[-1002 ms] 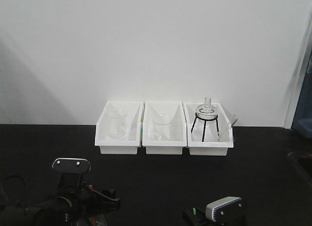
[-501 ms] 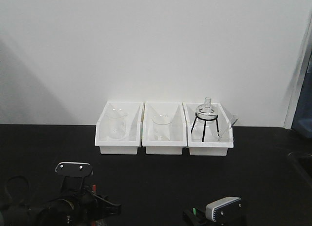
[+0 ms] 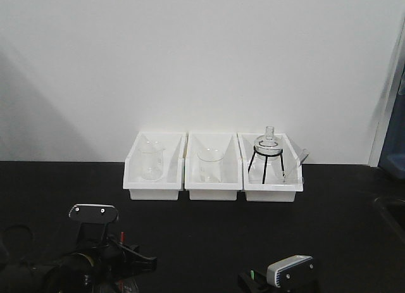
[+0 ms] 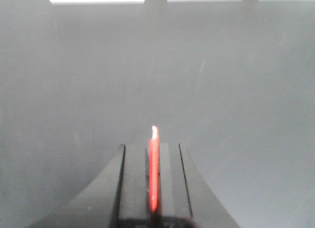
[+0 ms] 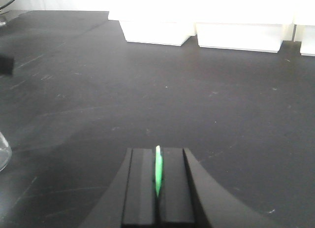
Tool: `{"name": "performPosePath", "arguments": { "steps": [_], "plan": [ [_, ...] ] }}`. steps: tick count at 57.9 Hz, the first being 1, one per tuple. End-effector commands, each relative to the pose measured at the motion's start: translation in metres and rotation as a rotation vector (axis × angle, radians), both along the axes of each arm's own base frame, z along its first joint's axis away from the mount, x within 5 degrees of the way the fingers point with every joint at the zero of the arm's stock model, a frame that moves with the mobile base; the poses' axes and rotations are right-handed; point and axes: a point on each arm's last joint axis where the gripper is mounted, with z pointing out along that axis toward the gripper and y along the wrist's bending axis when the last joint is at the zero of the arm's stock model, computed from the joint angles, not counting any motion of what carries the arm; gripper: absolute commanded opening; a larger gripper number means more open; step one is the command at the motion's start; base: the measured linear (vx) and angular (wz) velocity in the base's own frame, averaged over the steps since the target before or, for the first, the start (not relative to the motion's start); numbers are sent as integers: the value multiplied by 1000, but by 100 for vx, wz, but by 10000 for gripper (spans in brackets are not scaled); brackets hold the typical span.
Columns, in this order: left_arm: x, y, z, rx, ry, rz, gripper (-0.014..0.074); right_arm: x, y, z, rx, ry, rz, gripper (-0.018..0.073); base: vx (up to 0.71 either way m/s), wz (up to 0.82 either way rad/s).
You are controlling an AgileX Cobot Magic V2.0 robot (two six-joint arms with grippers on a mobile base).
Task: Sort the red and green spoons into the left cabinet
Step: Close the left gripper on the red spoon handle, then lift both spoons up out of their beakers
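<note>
Left pincer (image 4: 150,150): I am seeing it clenched on the red spoon (image 4: 154,179), which is sitting edge-on between the pads and pointing forward. Right pincer (image 5: 157,153): I am seeing it clenched the same way on the green spoon (image 5: 158,173), low over the black worktop (image 5: 74,90). Progress, as I am judging it: both spoons are gripped and neither is delivered. The left cabinet is showing at the back of the worktop, and carrying and placing are remaining. Writing: I am finding no readable brand or label.
</note>
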Motion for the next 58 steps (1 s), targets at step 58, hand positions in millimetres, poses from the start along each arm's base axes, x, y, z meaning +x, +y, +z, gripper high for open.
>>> {"name": "performPosePath", "arguments": {
  "steps": [58],
  "plan": [
    [-51, 22, 160, -153, -448, -19, 0, -19, -8, 121, 99, -331, 0, -1, 0, 0]
  ]
}}
